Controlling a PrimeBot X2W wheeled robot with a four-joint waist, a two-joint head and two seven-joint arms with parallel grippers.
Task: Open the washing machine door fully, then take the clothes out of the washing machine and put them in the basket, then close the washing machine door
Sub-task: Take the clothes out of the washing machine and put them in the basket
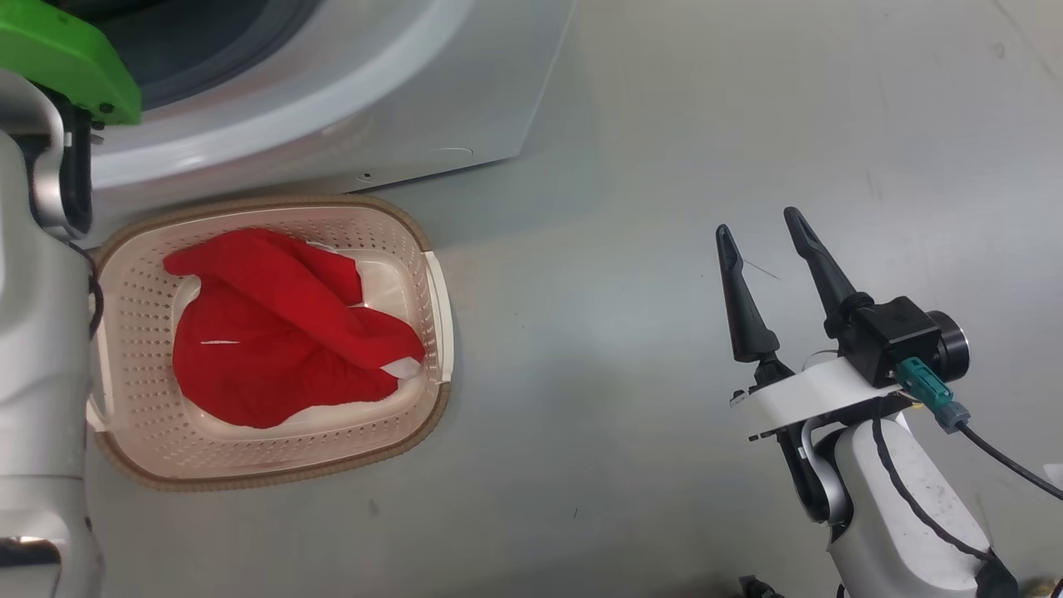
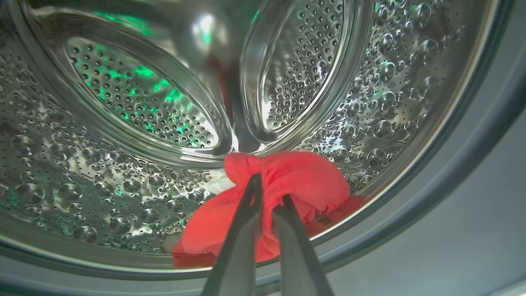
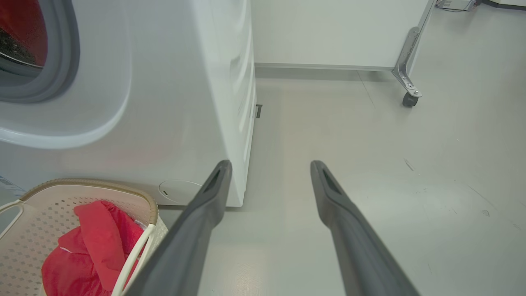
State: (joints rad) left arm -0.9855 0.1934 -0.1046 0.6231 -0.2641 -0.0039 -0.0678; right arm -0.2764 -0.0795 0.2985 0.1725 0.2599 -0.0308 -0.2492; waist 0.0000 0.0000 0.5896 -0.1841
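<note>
In the left wrist view my left gripper (image 2: 269, 187) reaches into the washing machine's steel drum (image 2: 123, 123) and is shut on a bunched red garment (image 2: 304, 176) lying at the drum's front lip. The white washing machine (image 1: 349, 124) stands at the top left of the head view, its side panel (image 3: 197, 82) showing in the right wrist view. The cream basket (image 1: 133, 332) sits on the floor before it with red clothes (image 1: 274, 332) piled inside; the right wrist view also catches the basket (image 3: 33, 205) and those clothes (image 3: 90, 246). My right gripper (image 1: 760, 228) hangs open over bare floor, far right of the basket. The door is out of view.
My left arm's pale forearm (image 1: 33, 349) with a green cover (image 1: 66, 58) runs up the left edge beside the basket. A white wheeled panel (image 3: 341, 33) with a caster (image 3: 410, 98) stands behind the washer. Grey floor (image 1: 623, 332) stretches right of the basket.
</note>
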